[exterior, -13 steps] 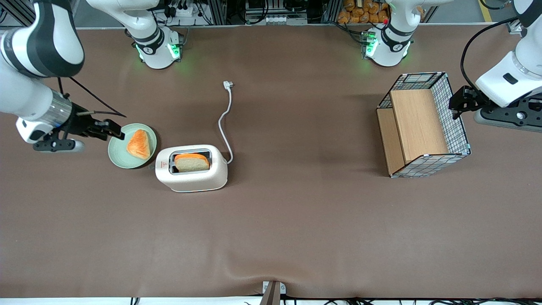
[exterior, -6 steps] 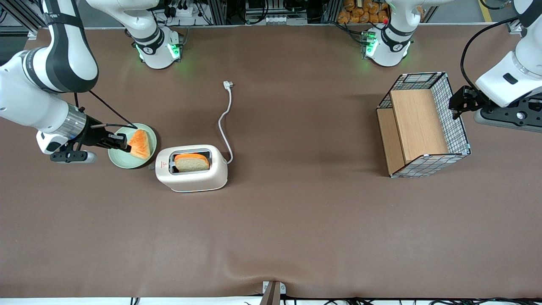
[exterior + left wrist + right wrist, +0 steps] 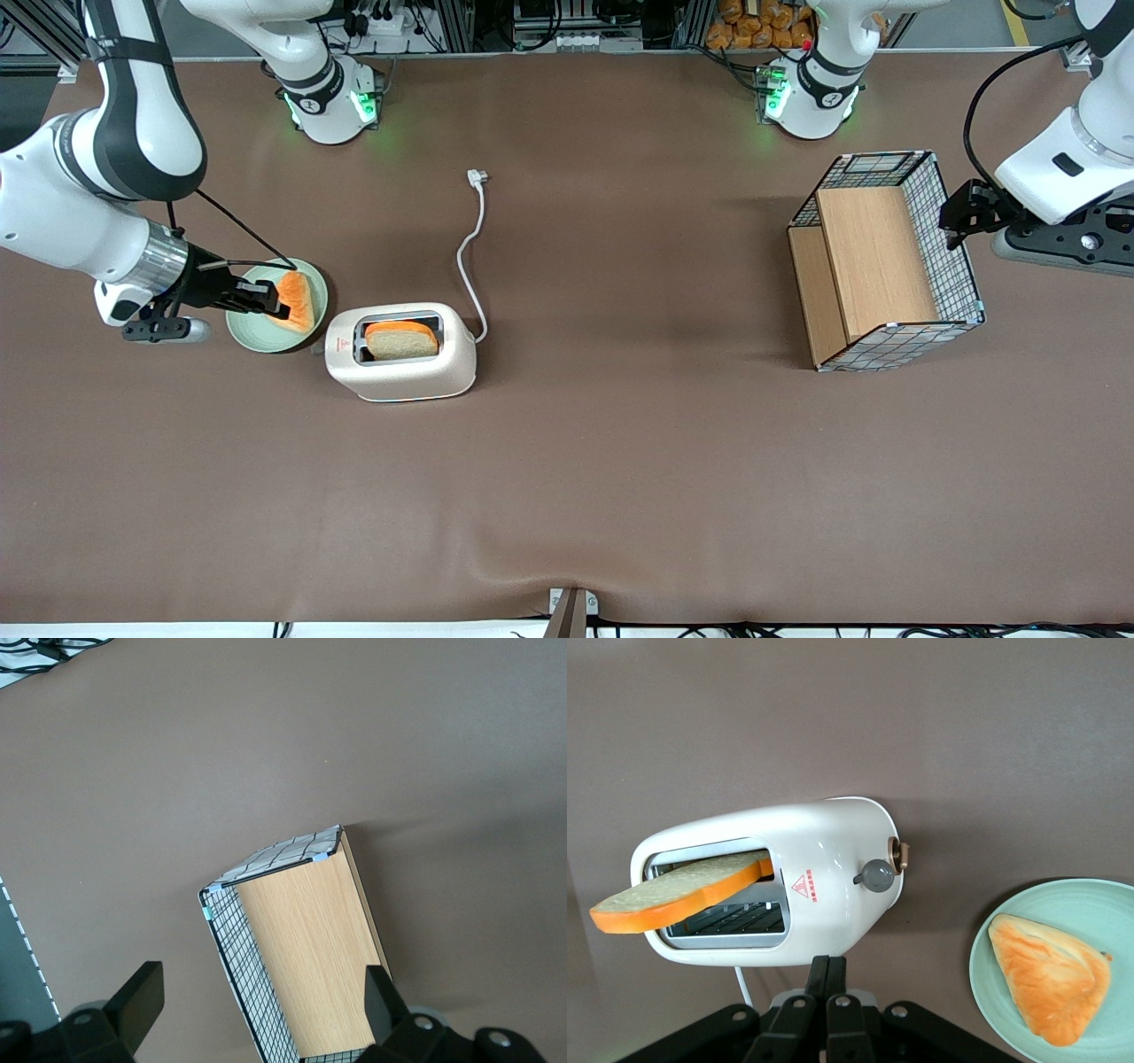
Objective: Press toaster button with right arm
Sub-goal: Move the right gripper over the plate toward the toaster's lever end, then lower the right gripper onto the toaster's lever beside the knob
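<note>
The white toaster (image 3: 400, 353) stands on the brown table with a slice of bread (image 3: 401, 339) in its top slot; its white cord (image 3: 470, 257) runs away from the front camera to a plug. In the right wrist view the toaster (image 3: 824, 877) shows its red mark (image 3: 804, 887) and the grey button (image 3: 875, 875) on its narrow end. My right arm's gripper (image 3: 270, 304) hangs over the green plate, beside the toaster's button end, a short way off it. Its fingers (image 3: 827, 973) are shut together and hold nothing.
A green plate (image 3: 251, 332) with a triangular orange pastry (image 3: 299, 299) lies beside the toaster, under the gripper. A wire-and-wood basket (image 3: 886, 261) lies toward the parked arm's end of the table. Two arm bases with green lights stand at the table's edge farthest from the front camera.
My right arm has moved its gripper over the plate toward the toaster's button end. The toaster, bread and plate have not moved.
</note>
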`<action>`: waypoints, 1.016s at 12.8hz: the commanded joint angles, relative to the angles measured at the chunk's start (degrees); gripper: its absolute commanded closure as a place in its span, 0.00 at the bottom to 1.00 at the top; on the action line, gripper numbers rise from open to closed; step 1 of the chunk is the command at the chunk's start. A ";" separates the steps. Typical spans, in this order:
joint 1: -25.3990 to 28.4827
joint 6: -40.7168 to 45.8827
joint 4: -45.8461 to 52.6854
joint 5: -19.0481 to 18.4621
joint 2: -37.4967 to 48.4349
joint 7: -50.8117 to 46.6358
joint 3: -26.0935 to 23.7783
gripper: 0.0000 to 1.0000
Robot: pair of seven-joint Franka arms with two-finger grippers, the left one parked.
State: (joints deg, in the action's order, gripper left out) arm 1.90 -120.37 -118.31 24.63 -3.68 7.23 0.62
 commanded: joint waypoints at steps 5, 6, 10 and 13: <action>-1.55 -4.17 -2.55 12.36 -4.49 13.84 0.08 1.00; -1.64 -4.26 -2.54 14.20 -5.02 15.17 0.08 1.00; -2.60 -5.48 -2.54 17.47 -7.39 20.02 0.17 1.00; -2.78 -5.49 -2.28 19.75 -7.93 20.45 0.17 1.00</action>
State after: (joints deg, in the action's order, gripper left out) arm 0.16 -125.19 -120.69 41.73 -11.27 25.00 1.39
